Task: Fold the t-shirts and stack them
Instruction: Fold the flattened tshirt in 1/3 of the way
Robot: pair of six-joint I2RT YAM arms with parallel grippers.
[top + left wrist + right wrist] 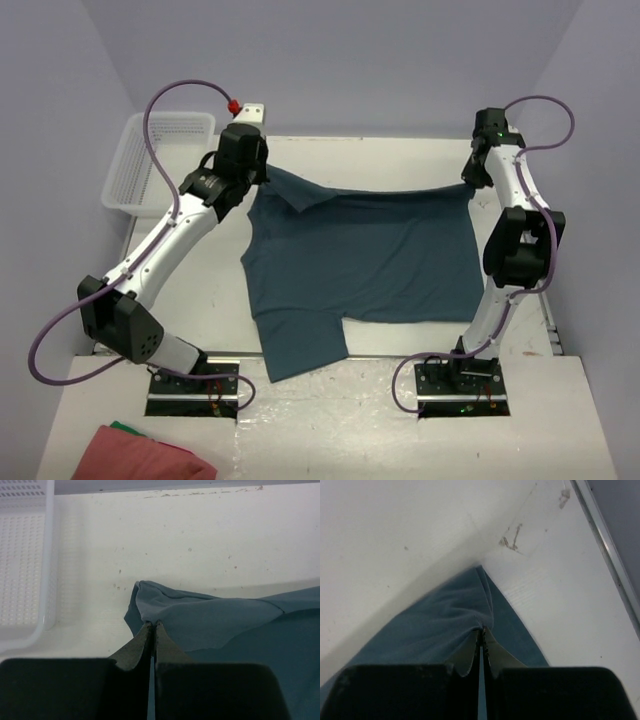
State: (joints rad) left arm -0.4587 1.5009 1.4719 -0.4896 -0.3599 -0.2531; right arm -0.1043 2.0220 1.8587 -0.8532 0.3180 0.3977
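Note:
A dark teal t-shirt [360, 260] lies spread on the white table, one sleeve hanging toward the near edge. My left gripper [262, 172] is shut on its far left corner, seen in the left wrist view [153, 624] with the cloth [200, 620] bunched at the tips. My right gripper [468, 183] is shut on the far right corner, and the right wrist view [483, 630] shows the fabric [445, 625] pinched between the fingers. The far edge is stretched between both grippers. A folded pink-red shirt [140, 455] over something green lies at the near left.
A white perforated basket [150, 160] stands at the far left, also in the left wrist view [25, 570]. The table's right edge rail [610, 550] runs close to my right gripper. Purple walls enclose the back and sides.

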